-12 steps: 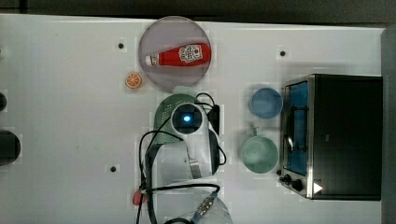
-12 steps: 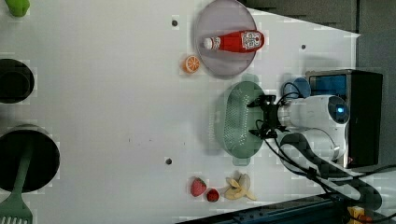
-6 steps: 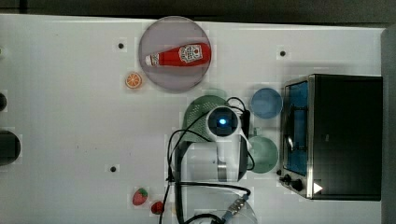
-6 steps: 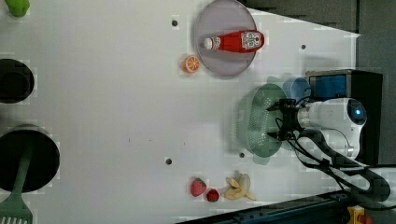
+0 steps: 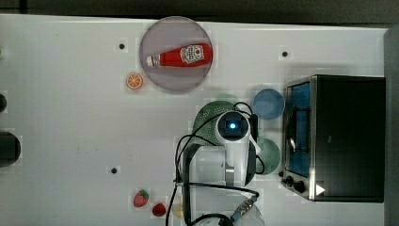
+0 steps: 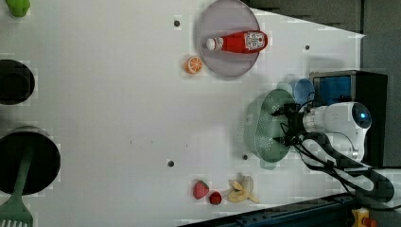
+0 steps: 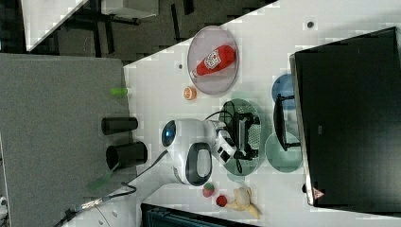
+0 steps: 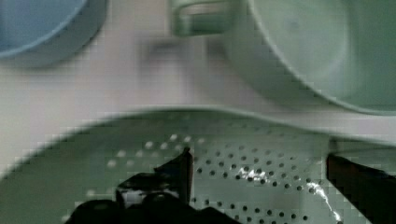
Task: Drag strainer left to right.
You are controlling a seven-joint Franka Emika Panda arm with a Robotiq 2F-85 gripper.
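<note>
The strainer (image 6: 262,125) is a pale mint-green oval colander dotted with small holes. It lies on the white table just short of the blue bowl and the mug. In the top view the arm's white head covers most of the strainer (image 5: 204,125). My gripper (image 6: 285,125) reaches down into the bowl of the strainer (image 7: 261,135). Its jaws stand wide open, with nothing pinched between them. In the wrist view the two black fingertips (image 8: 180,170) sit low over the perforated floor (image 8: 261,158), near the rim.
A blue bowl (image 5: 268,103) and a round mint mug (image 5: 269,155) sit between the strainer and the black oven (image 5: 339,136). A plate with a ketchup bottle (image 5: 179,55), an orange slice (image 5: 134,81), strawberries (image 5: 140,198) and a banana (image 6: 241,189) lie around.
The arm and the strainer have slid toward the top view's right, up close to the bowl and mug. The jaws stay wide.
</note>
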